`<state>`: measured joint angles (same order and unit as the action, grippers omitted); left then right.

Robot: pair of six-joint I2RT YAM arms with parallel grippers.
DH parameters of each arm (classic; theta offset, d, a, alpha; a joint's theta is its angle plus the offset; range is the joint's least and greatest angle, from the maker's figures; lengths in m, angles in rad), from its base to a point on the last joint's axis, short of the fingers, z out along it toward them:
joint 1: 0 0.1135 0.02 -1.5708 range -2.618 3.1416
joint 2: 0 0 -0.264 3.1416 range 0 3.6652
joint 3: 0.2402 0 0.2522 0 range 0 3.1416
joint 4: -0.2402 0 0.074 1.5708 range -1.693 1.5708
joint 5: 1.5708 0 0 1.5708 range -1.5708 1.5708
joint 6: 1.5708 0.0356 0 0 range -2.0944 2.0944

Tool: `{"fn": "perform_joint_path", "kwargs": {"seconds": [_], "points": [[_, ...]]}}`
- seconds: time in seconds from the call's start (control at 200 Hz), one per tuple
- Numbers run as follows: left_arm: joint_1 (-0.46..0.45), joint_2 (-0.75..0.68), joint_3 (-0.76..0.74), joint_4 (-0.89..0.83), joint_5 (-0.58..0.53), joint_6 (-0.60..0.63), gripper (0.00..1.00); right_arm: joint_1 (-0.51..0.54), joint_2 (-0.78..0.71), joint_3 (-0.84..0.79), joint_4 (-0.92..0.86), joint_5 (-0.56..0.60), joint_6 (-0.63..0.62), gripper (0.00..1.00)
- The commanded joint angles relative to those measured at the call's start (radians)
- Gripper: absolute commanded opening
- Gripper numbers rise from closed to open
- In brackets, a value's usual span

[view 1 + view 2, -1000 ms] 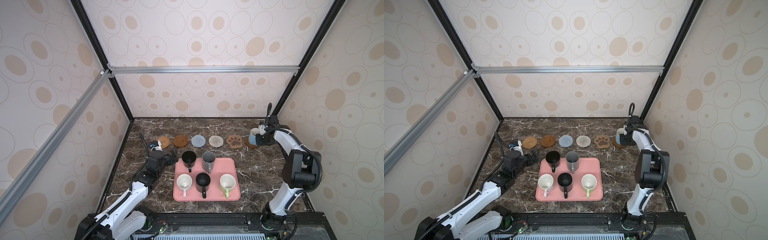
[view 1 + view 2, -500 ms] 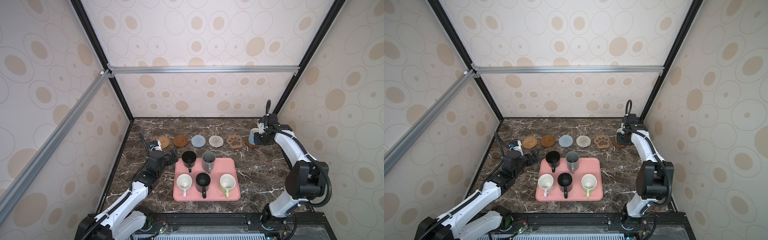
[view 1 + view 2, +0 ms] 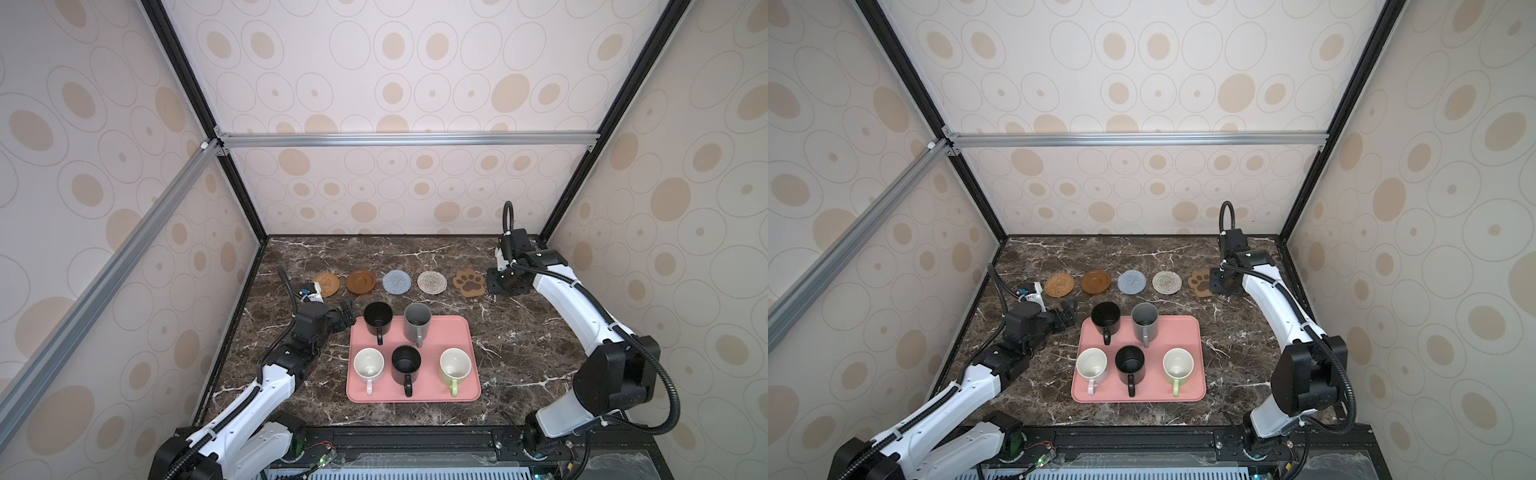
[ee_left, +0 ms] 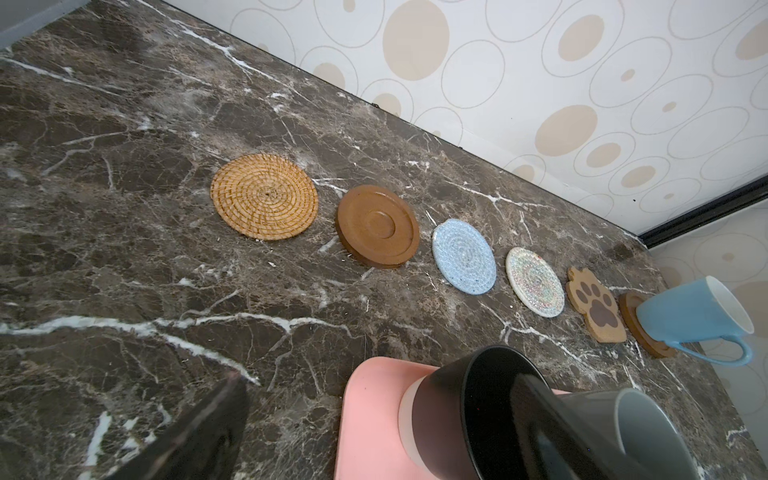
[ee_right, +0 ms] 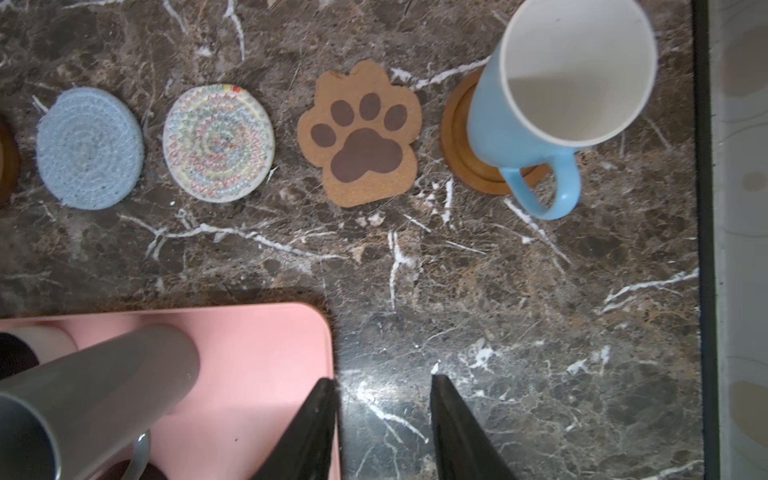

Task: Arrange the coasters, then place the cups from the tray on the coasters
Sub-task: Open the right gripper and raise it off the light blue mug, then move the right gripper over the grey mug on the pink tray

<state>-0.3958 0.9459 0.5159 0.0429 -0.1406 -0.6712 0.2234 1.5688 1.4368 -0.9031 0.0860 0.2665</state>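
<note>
Five coasters lie in a row at the back: rattan (image 3: 326, 284), brown disc (image 3: 360, 281), blue-grey (image 3: 397, 281), cream (image 3: 432, 281), paw (image 3: 469, 283). A light blue cup (image 5: 552, 95) stands on the second brown disc (image 5: 457, 137); my right gripper (image 3: 496, 284) hides both in both top views. That gripper (image 5: 381, 379) is open and empty above the marble. The pink tray (image 3: 465, 332) holds two black cups (image 3: 377, 318) (image 3: 406, 361), a grey one (image 3: 417, 320), a pale pink one (image 3: 368, 363) and a green one (image 3: 455, 363). My left gripper (image 3: 347, 316) is wide open beside the far black cup.
The enclosure walls stand close on three sides. A black corner post (image 3: 552, 224) rises just behind my right arm. Bare marble (image 3: 519, 345) lies to the right of the tray and between the tray and the coaster row.
My right gripper has risen and drifted left over the blue cup, which now is hidden in the top views. The left arm and the cups on the tray have not moved.
</note>
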Motion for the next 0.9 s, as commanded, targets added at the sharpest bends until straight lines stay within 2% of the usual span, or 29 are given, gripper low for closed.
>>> {"fn": "perform_joint_path", "kwargs": {"seconds": [0.0,0.195,0.595,0.895], "points": [[-0.008,-0.010,0.015,-0.005,-0.019,-0.025,1.00,0.063,-0.014,0.025,-0.050,0.019,0.085,0.42],[-0.008,0.007,0.022,0.001,-0.013,-0.027,1.00,0.189,-0.014,0.029,-0.074,0.039,0.169,0.41],[-0.008,0.001,0.006,0.027,-0.015,-0.045,1.00,0.370,0.014,0.012,-0.051,0.042,0.314,0.42],[-0.008,0.004,-0.006,0.036,-0.007,-0.048,1.00,0.508,0.070,0.020,-0.070,0.073,0.359,0.42]]}}
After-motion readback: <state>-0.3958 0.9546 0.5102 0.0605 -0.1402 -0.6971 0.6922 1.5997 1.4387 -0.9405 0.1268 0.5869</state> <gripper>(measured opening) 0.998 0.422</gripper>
